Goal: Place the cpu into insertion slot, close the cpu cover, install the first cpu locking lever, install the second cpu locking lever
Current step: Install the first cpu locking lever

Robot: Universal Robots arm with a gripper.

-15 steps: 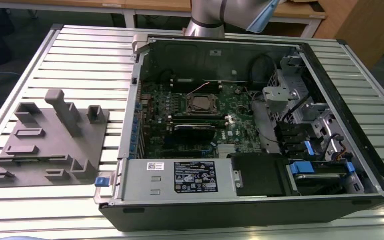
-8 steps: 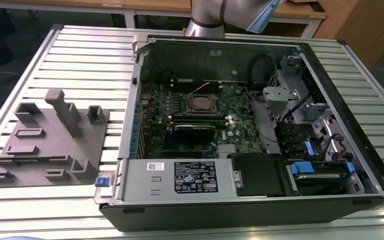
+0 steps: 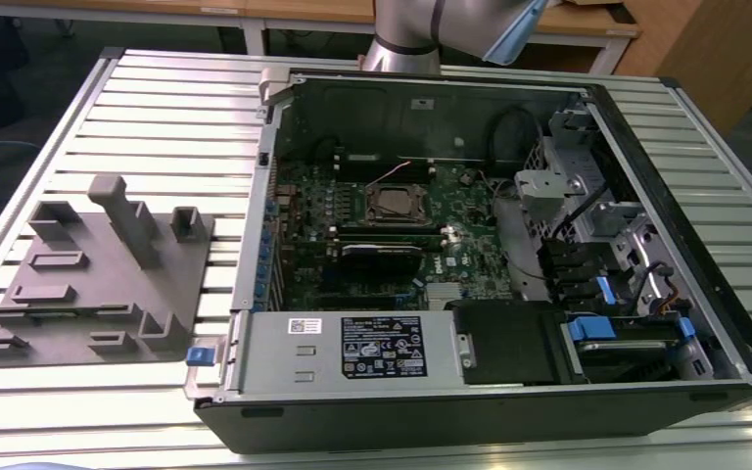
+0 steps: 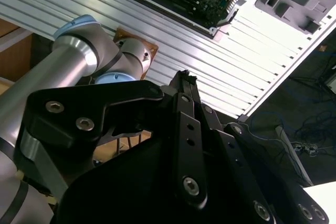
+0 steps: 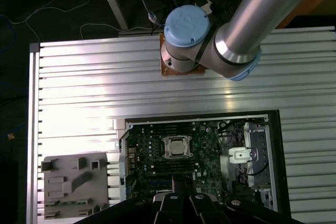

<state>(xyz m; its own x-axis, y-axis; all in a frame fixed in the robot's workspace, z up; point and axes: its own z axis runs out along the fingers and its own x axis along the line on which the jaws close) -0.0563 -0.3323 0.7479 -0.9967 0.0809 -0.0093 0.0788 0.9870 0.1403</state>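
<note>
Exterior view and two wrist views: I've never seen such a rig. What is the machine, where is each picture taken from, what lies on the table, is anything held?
The machine is one silver-and-blue robot arm bolted to a ribbed aluminium table. The exterior view comes from a camera off the arm; both wrist views from cameras riding on it. Its black gripper shows close up in the second wrist view. On the table lie an open black computer case, holding a green circuit board with a small square silver-rimmed socket, and a grey plastic fixture block. Whether the gripper holds anything I cannot tell.
</note>
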